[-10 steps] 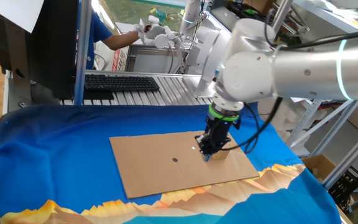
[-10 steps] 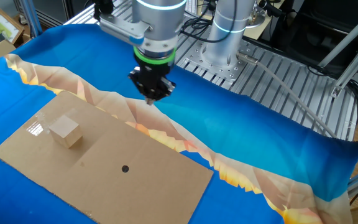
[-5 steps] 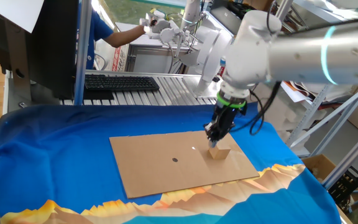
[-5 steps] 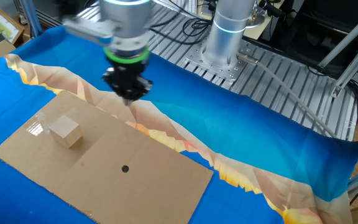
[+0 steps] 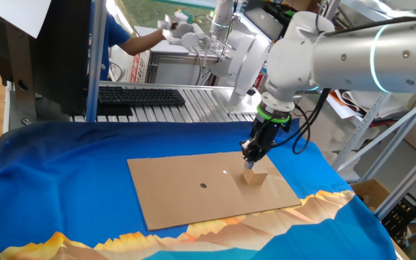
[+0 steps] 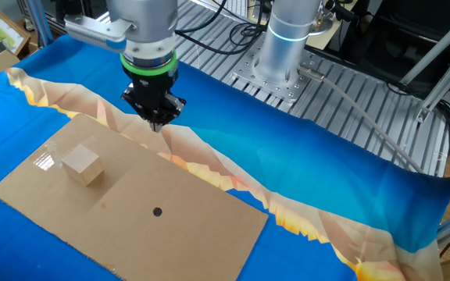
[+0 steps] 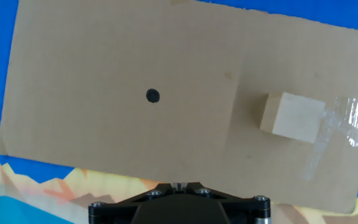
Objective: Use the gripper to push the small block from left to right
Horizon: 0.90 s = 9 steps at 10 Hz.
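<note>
The small block (image 6: pixel 82 165) is a light tan wooden cube that sits on the flat cardboard sheet (image 6: pixel 178 226), near a strip of clear tape. It also shows in one fixed view (image 5: pixel 255 178) and at the right of the hand view (image 7: pixel 292 116). My gripper (image 6: pixel 157 123), black with a green ring above it, hangs over the sheet's edge by the orange-patterned cloth, apart from the block. In one fixed view my gripper (image 5: pixel 249 158) is just above and behind the block. Its fingers are together and hold nothing. In the hand view only the gripper (image 7: pixel 178 185) base shows.
A black dot (image 7: pixel 153 96) marks the middle of the cardboard. Blue cloth covers the table. A keyboard (image 5: pixel 141 95) and a person's gloved hand (image 5: pixel 179 29) are at the back. The arm's base (image 6: pixel 287 47) stands on a ribbed metal plate.
My gripper has moved sideways along the cardboard's edge, toward the block, then slowed. The block has not moved.
</note>
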Available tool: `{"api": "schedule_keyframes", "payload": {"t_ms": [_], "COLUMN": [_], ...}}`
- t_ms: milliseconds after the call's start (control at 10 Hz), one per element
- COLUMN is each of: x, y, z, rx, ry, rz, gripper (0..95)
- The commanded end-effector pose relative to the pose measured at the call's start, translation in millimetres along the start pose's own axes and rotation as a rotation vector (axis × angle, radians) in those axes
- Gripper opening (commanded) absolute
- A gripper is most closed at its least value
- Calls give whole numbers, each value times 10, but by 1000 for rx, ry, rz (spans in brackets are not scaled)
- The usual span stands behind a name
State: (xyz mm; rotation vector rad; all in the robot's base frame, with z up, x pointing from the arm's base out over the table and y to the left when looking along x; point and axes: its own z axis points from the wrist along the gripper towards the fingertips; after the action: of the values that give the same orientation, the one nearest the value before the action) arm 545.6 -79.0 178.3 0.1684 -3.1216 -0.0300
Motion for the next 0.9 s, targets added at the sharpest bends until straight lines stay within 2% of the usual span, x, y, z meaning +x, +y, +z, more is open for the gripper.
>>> {"api": "schedule_keyframes", "payload": {"t_ms": [100,200,300,400,500,700,900], "x": [-9,-9,-9,-9,-9,-9,-9], "y": [2,2,2,2,2,2,2], "z": [3,3,3,3,3,3,3], "rx": [25,56,67,33,32,52,68], "ry": [-4,16,7,-8,-18,-18,-2], "rz": [54,47,45,50,60,72,59], "gripper": [0,0,0,0,0,0,0]}}
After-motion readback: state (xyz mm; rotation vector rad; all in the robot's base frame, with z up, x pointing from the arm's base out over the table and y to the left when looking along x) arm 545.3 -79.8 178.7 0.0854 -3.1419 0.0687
